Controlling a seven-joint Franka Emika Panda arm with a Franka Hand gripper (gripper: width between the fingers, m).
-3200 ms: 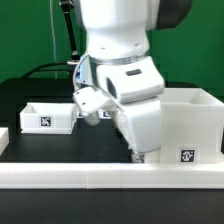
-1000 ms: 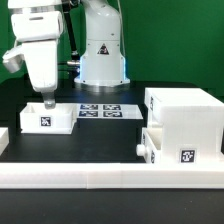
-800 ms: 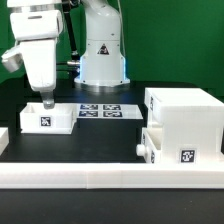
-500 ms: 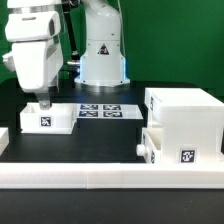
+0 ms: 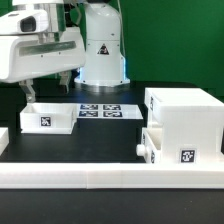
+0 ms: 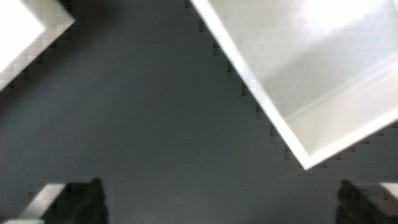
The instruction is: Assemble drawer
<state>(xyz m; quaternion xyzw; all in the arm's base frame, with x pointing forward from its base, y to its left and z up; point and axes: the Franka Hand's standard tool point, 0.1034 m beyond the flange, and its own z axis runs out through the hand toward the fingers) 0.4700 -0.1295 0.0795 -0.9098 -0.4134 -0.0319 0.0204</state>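
The drawer's white cube case (image 5: pixel 185 112) stands at the exterior view's right. One knobbed tray (image 5: pixel 160 146) sits in its lower slot and sticks out part way. The second tray (image 5: pixel 44 117) lies loose on the black table at the exterior view's left; it also shows in the wrist view (image 6: pixel 317 72). My gripper (image 5: pixel 47 85) hangs just above this tray's far edge, with the hand turned sideways. In the wrist view the gripper (image 6: pixel 221 205) is open and empty, with only dark table between the two dark fingertips (image 6: pixel 71 202).
The marker board (image 5: pixel 100 110) lies flat behind the middle of the table. A long low white rail (image 5: pixel 110 178) runs along the front. A white part shows at the exterior view's left edge (image 5: pixel 3 136). A white edge shows in the wrist view (image 6: pixel 22 40).
My gripper left the case at the right, swung over to the left tray, then rose a little and turned sideways above it. The trays and case have not moved in the last second.
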